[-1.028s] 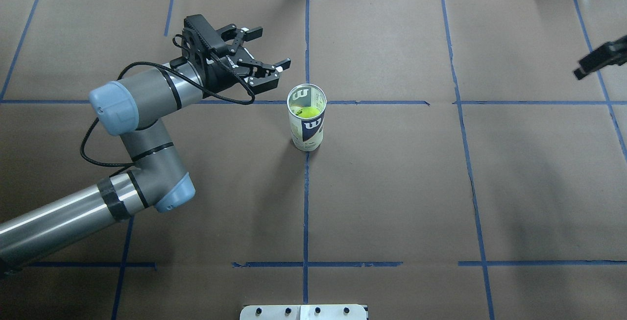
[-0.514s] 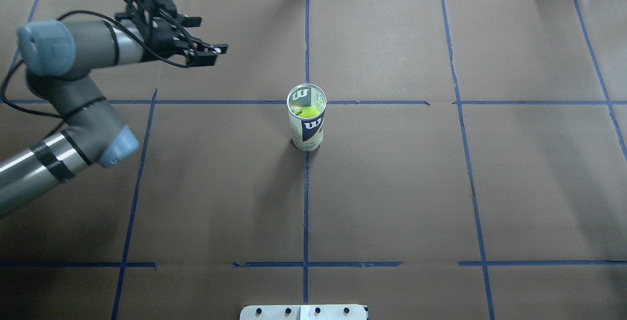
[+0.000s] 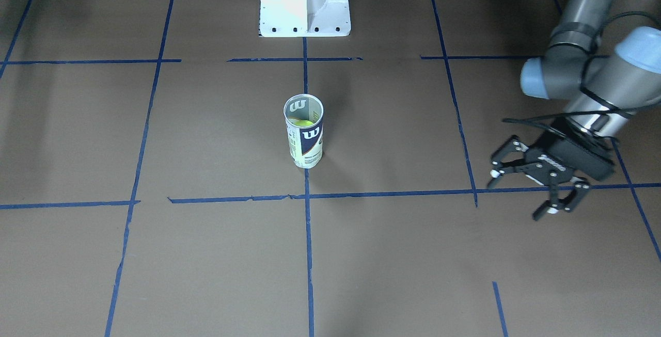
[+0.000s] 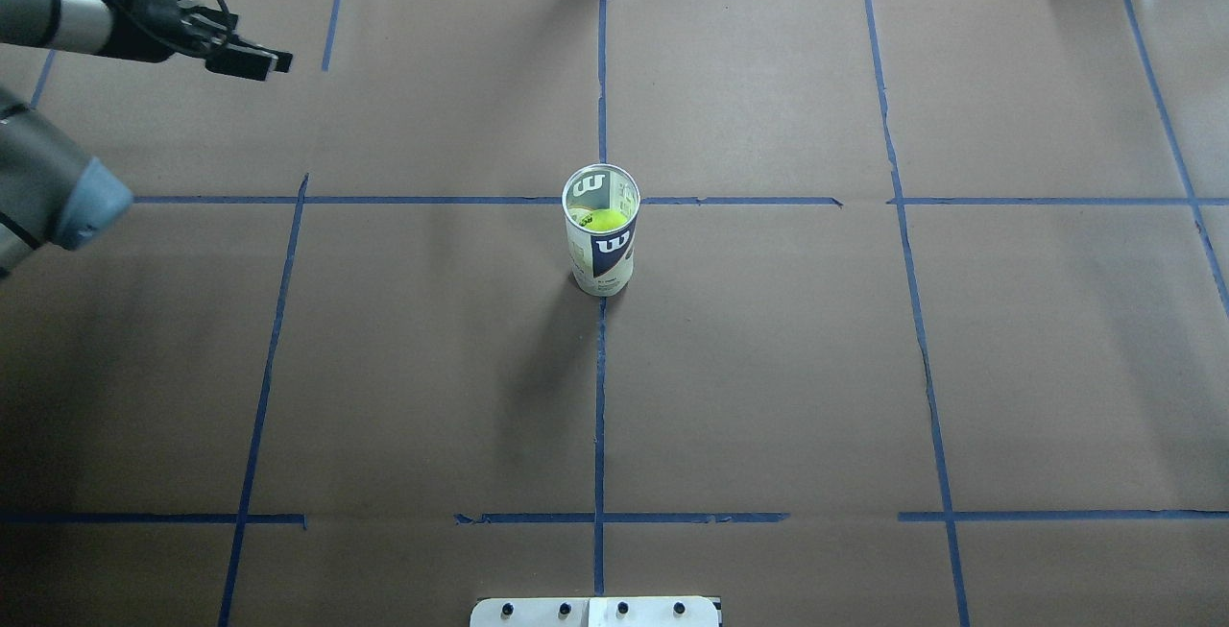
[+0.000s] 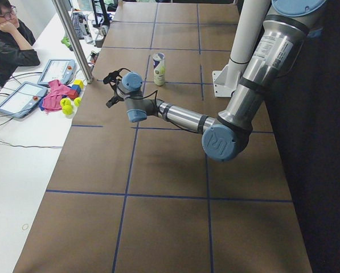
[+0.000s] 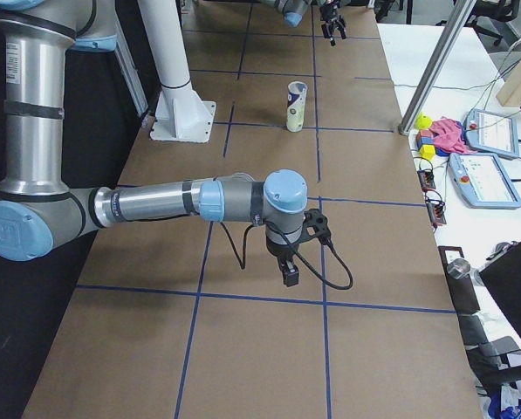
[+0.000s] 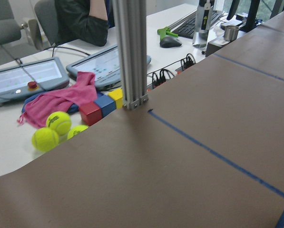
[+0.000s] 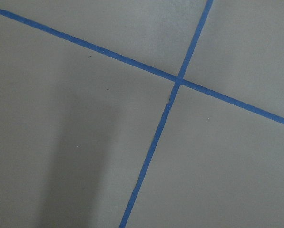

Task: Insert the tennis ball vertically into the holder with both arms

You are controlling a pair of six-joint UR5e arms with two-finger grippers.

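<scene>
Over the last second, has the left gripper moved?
Yes. In the overhead view the left gripper has pulled away from the holder, going left and up toward that view's upper-left corner. The holder stands unmoved on the centre tape line.

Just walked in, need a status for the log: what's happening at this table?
The clear plastic tennis-ball tube with the white and navy label stands upright mid-table on the brown paper cover, with a yellow-green tennis ball inside it. Neither arm touches it. The left black two-finger gripper hangs open and empty, well off to the tube's side. The right gripper points down at bare paper far from the tube; it is open.
</scene>
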